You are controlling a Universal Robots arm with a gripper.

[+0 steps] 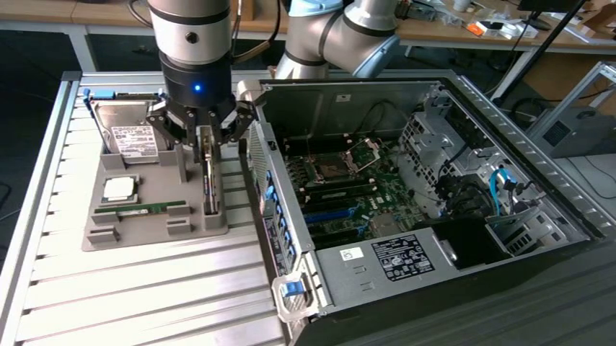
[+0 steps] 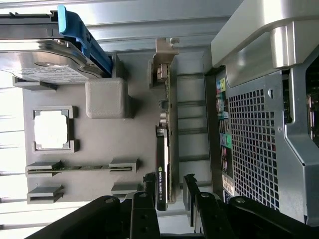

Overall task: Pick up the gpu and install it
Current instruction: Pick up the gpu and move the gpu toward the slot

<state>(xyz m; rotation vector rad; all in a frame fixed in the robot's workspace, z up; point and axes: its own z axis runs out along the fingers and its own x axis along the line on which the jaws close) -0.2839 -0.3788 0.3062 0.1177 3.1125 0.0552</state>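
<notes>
The gpu (image 1: pixel 210 189) stands on its long edge in a slot at the right side of the grey holder tray (image 1: pixel 125 234), beside the open computer case. In the wrist view the gpu (image 2: pixel 167 129) is a dark card with a silver bracket (image 2: pixel 162 55) at its far end. My gripper (image 1: pixel 209 140) hangs straight over the card's upper edge. The wrist view shows the gripper (image 2: pixel 169 181) open, one black finger (image 2: pixel 149 185) close against one face of the card and the other finger (image 2: pixel 189 186) a little off the opposite face.
The tray also holds a silver hard drive (image 1: pixel 130 133), a processor chip (image 1: pixel 120 188) and a green memory stick (image 1: pixel 144 208). The open computer case (image 1: pixel 385 187) lies on the exterior view's right, its perforated rear wall (image 2: pixel 251 139) close beside the card.
</notes>
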